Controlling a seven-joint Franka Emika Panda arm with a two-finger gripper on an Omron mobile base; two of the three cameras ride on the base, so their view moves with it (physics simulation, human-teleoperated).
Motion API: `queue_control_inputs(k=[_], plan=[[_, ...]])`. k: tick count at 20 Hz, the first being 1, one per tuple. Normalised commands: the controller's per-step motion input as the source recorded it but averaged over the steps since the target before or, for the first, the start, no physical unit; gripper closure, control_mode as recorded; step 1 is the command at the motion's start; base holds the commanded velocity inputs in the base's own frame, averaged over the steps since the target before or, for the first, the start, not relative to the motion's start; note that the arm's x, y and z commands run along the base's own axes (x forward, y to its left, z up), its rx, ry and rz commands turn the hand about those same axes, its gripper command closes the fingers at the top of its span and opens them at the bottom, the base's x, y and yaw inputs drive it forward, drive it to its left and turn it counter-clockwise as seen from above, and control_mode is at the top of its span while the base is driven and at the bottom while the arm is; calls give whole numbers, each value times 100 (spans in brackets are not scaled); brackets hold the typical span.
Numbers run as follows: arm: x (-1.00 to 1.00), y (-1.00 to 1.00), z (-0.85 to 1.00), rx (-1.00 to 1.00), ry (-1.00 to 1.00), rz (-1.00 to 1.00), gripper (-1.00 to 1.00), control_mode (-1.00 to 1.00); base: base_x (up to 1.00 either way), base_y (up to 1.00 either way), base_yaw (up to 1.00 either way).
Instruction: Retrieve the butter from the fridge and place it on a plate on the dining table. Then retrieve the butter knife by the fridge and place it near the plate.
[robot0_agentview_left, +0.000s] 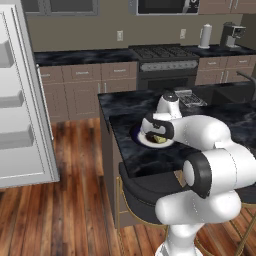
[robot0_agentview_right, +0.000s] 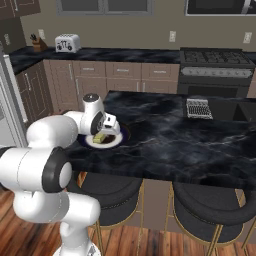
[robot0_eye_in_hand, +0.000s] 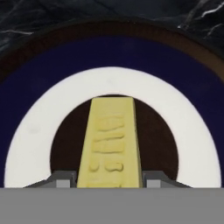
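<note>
Gripper: the two-finger gripper (robot0_eye_in_hand: 112, 180) on the white arm points down over the round plate with dark brown centre, white ring and broad navy rim (robot0_eye_in_hand: 26, 148); its two grey fingertips (robot0_eye_in_hand: 59, 179) sit tight against either long side of the small yellow rectangular butter stick (robot0_eye_in_hand: 112, 144), so it is grasping the butter.
Butter: in the hand view the stick runs straight out from between the fingertips, its embossed top face up, over the plate's centre; in the right base view the butter (robot0_agentview_right: 99, 137) shows just under the hand (robot0_agentview_right: 102, 125), down at the plate (robot0_agentview_right: 115, 141). Whether it already rests on the plate surface cannot be told.
Plate: directly beneath the hand, on the black white-veined marble dining table (robot0_agentview_right: 200, 145), near the table edge closest to the robot; in the left base view the plate (robot0_agentview_left: 142, 140) peeks out from under the wrist, with the butter (robot0_agentview_left: 159, 139) over its dark brown centre.
Fridge: the silver-grey fridge (robot0_agentview_left: 20, 100) stands well to the left of the hand in the left base view, its door open with pale shelves facing the room.
Other things: a small metal rack (robot0_agentview_right: 199, 108) lies on the table well beyond the hand to its right; round dark stools with gold frames (robot0_agentview_right: 107, 192) stand under the table edge below the hand.
</note>
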Motion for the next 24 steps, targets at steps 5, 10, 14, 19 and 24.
queue_control_inputs(k=[5,10,14,19,24], plan=[[0,0,-8,0,0,0,100,-100,0,0,0],[3,0,-3,0,0,0,100,-100,0,0,0],[3,0,0,0,0,0,-100,-100,0,0,0],[0,0,0,0,0,0,-100,-100,0,0,0],[0,0,0,0,0,0,-100,-100,0,0,0]])
